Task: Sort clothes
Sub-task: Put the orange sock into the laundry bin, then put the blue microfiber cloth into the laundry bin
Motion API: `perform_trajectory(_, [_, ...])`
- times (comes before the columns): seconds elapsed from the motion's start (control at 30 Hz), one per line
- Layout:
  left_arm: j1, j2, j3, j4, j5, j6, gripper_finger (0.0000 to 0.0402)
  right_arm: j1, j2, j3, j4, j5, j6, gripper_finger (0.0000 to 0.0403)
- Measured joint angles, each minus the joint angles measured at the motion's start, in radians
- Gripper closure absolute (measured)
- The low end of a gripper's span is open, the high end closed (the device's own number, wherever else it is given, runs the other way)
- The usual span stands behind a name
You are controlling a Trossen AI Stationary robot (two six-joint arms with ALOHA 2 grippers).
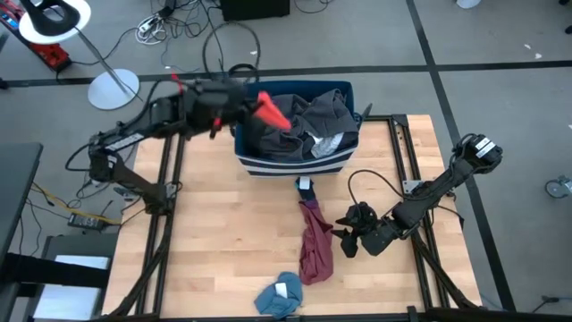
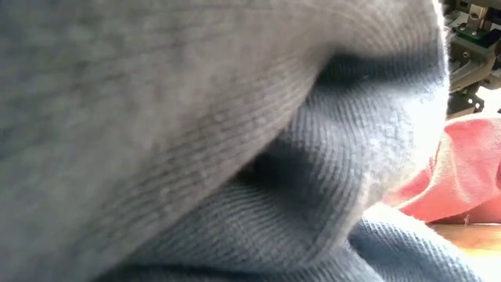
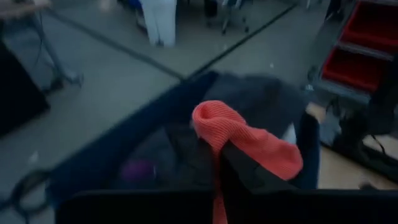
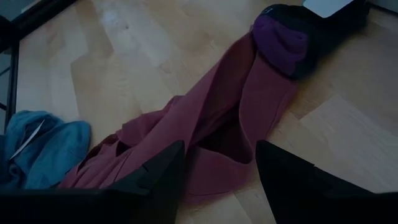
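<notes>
The left gripper [image 1: 257, 100] pinches an orange-red sock [image 1: 272, 111] over the blue bin [image 1: 295, 164] (dark clothes [image 1: 313, 116] lie inside). The right gripper [image 1: 347, 234], fingers spread, sits just beside the maroon garment [image 1: 315, 241] on the table [image 1: 223, 233]; a blue garment [image 1: 279, 295] lies near it.

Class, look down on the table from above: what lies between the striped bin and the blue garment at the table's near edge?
In the high view, a maroon garment stretches between the bin and the blue garment, with a small dark item at its bin end.
</notes>
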Motion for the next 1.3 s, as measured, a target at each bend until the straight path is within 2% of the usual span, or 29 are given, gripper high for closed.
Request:
perform_trajectory(0.13, [0.055,0.027,0.0,0.136,0.034,0.124,0.0374,0.0,0.0,0.0,0.0,0.0,-0.006,0.0204])
perform_trajectory(0.27, [0.098,0.067,0.0,0.215,0.024,0.148,0.0351,0.0,0.0,0.0,-0.005,0.0,-0.011,0.0204])
perform_trajectory(0.63, [0.197,0.194,0.0,0.14,0.033,0.144,0.0264,0.0,0.0,0.0,-0.006,0.0,-0.028,0.0204])
perform_trajectory(0.8, [0.201,0.205,0.0,0.142,0.024,0.147,0.0244,0.0,0.0,0.0,-0.007,0.0,-0.036,0.0204])
perform_trajectory(0.87, [0.196,0.199,0.0,0.138,0.031,0.118,0.0244,0.0,0.0,0.0,-0.007,0.0,-0.036,0.0204])
perform_trajectory(1.07, [0.144,0.192,0.0,0.035,0.231,0.122,0.0244,0.0,0.0,0.0,-0.007,0.0,-0.036,0.0204])
perform_trajectory(1.17, [0.087,0.193,0.0,-0.069,0.238,0.091,0.0244,0.0,0.0,0.0,-0.007,0.0,-0.036,0.0204])
perform_trajectory(1.3, [-0.018,0.193,0.0,-0.207,0.184,-0.015,0.0243,0.0,0.0,0.0,-0.006,0.0,-0.036,0.0204])
